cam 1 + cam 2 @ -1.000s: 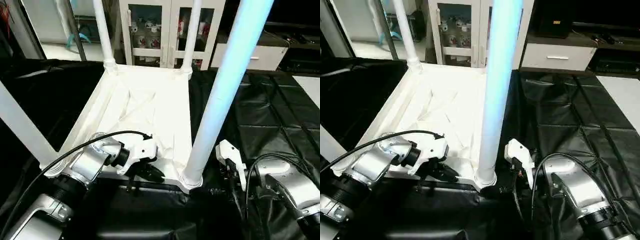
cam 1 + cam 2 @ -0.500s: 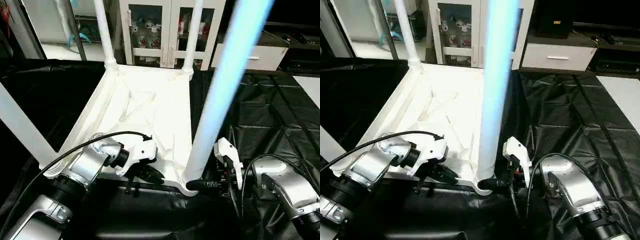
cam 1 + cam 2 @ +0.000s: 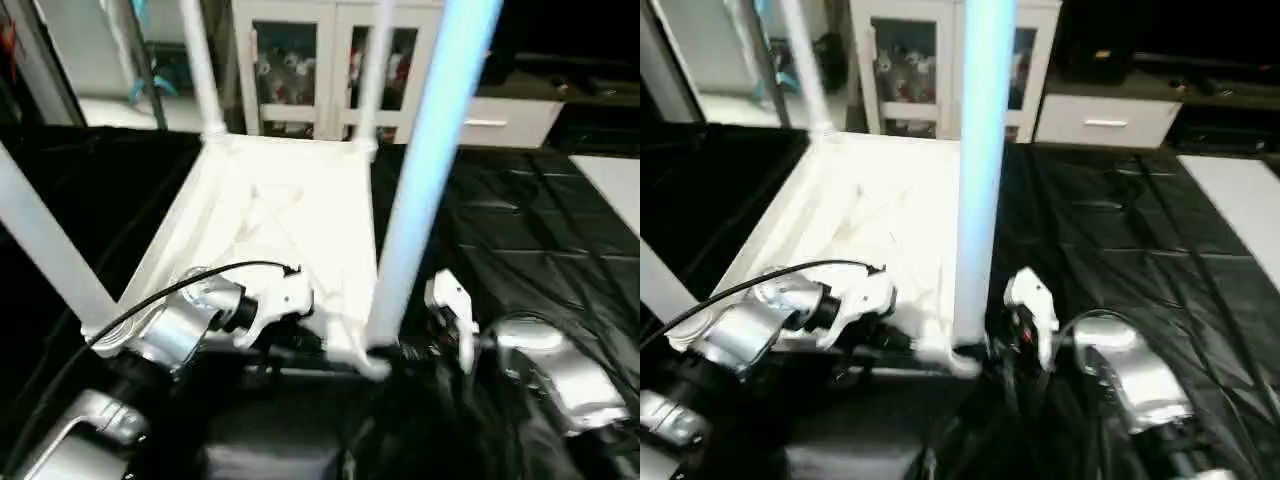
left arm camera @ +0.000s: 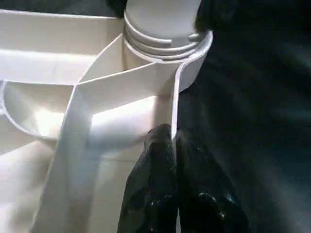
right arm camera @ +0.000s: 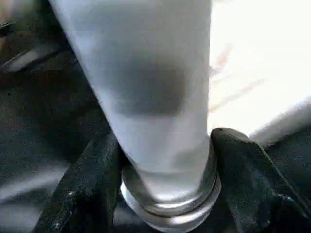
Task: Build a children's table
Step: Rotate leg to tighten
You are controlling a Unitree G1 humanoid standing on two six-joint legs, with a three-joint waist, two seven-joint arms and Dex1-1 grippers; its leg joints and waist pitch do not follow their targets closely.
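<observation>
The children's table top [image 3: 290, 215] lies upside down on the black mat, ribbed side up. All four white legs stand in its corner sockets. The near right leg [image 3: 420, 190] rises just in front of me. My right gripper [image 5: 165, 141] is shut on that leg's base, with one black finger [image 5: 92, 179] pressed against each side just above the socket ring. My left gripper [image 4: 174, 145] is shut on the thin rim wall of the top [image 4: 172, 111], close to the same corner socket [image 4: 165, 39]. The near left leg [image 3: 45, 250] slants up at the left edge.
A white cabinet with glass doors [image 3: 330, 60] and a low white drawer unit [image 3: 500, 120] stand behind the table. The black quilted mat [image 3: 520, 220] spreads to the right, with a pale patch of floor [image 3: 610, 180] at its far right edge.
My right gripper moved in from beside the corner to the near right leg's base and closed around it. The left gripper kept its hold. The head camera has shifted slightly.
</observation>
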